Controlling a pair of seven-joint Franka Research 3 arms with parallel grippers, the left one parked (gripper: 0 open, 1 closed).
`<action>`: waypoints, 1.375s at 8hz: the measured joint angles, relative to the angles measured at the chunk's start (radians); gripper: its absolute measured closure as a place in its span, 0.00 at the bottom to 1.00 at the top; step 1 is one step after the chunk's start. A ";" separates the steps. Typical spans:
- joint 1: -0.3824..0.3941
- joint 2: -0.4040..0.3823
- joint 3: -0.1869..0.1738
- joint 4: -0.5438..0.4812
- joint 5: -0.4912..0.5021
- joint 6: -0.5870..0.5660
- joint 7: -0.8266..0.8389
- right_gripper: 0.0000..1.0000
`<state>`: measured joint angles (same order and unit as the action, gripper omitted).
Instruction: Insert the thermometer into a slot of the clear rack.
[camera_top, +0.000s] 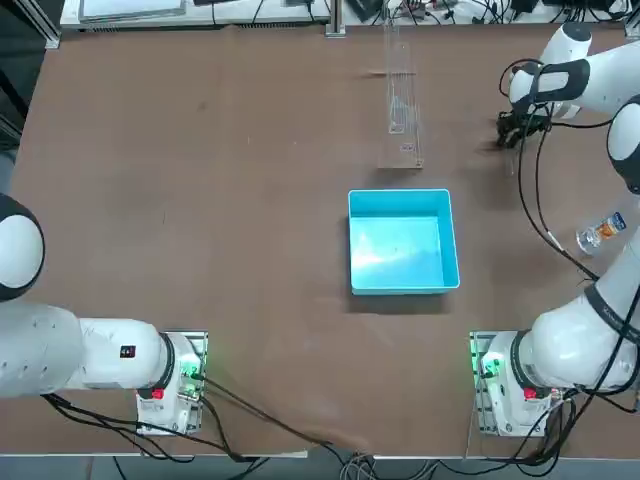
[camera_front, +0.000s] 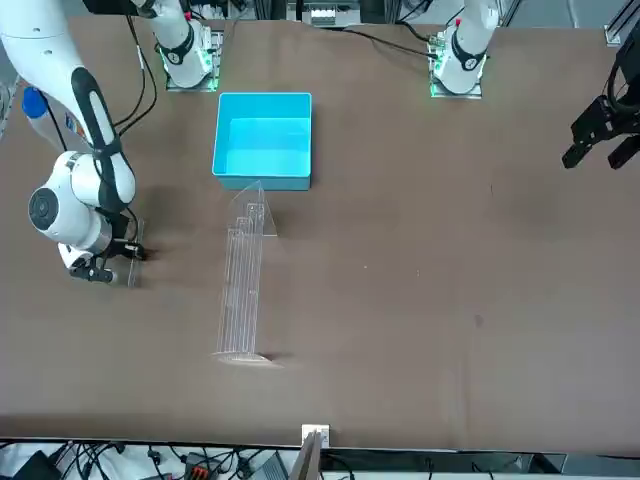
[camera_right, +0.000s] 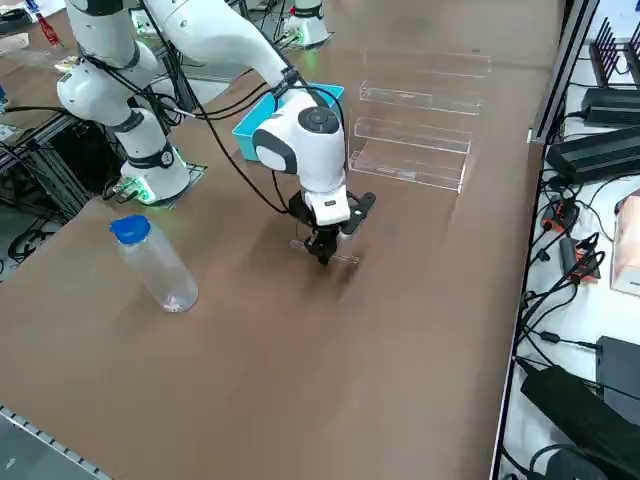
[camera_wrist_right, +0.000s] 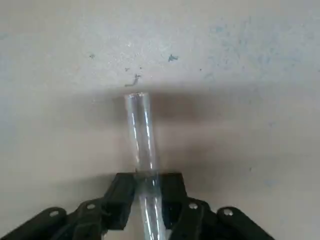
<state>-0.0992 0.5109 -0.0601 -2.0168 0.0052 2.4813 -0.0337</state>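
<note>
The thermometer is a thin clear glass rod lying flat on the brown table. My right gripper is down at table level over one end of it, and both black fingers are closing in on its sides, but it is not yet shut on the rod. In the top view this gripper is at the far right of the table, well to the right of the clear rack. The rack is a long, narrow acrylic stand with a small base plate. From the right side, the gripper is close in front of the rack.
A bright blue square box sits open mid-table, just nearer the arm bases than the rack. A clear bottle with a blue cap stands near the table's right edge. Cables from the right arm trail over the table.
</note>
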 joint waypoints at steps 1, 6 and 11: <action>0.000 0.000 0.000 0.004 0.000 0.000 0.000 0.78; 0.007 -0.030 0.025 0.045 0.000 -0.061 -0.002 0.78; 0.020 -0.213 0.151 0.163 0.001 -0.281 0.030 0.78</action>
<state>-0.0793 0.2977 0.0913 -1.8543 0.0060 2.2003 -0.0035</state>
